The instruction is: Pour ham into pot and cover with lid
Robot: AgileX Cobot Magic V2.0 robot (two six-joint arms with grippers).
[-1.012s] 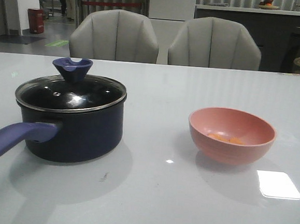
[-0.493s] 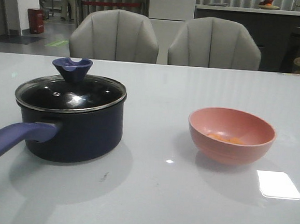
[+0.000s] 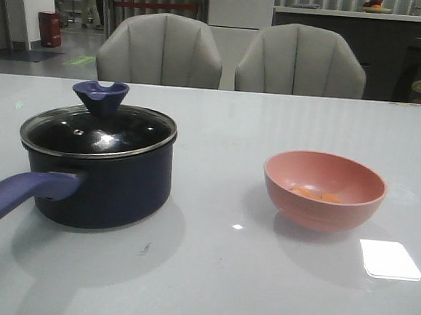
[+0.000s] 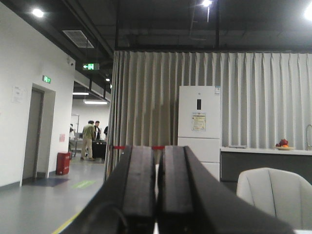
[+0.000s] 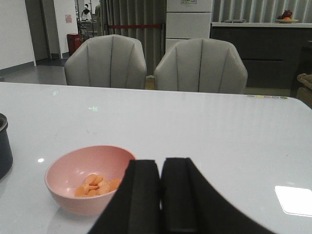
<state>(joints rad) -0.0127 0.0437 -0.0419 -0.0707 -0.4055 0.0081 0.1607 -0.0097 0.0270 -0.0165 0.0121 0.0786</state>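
The dark navy pot (image 3: 106,182) stands on the table at the left, its purple-blue handle (image 3: 18,197) pointing to the front left. The glass lid (image 3: 99,134) with its blue knob (image 3: 101,96) sits on the pot. The pink bowl (image 3: 324,190) stands at the right with orange-pink ham pieces (image 3: 315,195) inside. The bowl (image 5: 85,187) and ham (image 5: 97,184) also show in the right wrist view, beside my shut, empty right gripper (image 5: 161,168). My left gripper (image 4: 157,161) is shut and empty, raised and facing the room. Neither gripper shows in the front view.
Two grey chairs (image 3: 160,51) stand behind the white table (image 3: 216,275). A bright light reflection (image 3: 391,259) lies on the table near the front right. The pot's edge (image 5: 4,146) shows in the right wrist view.
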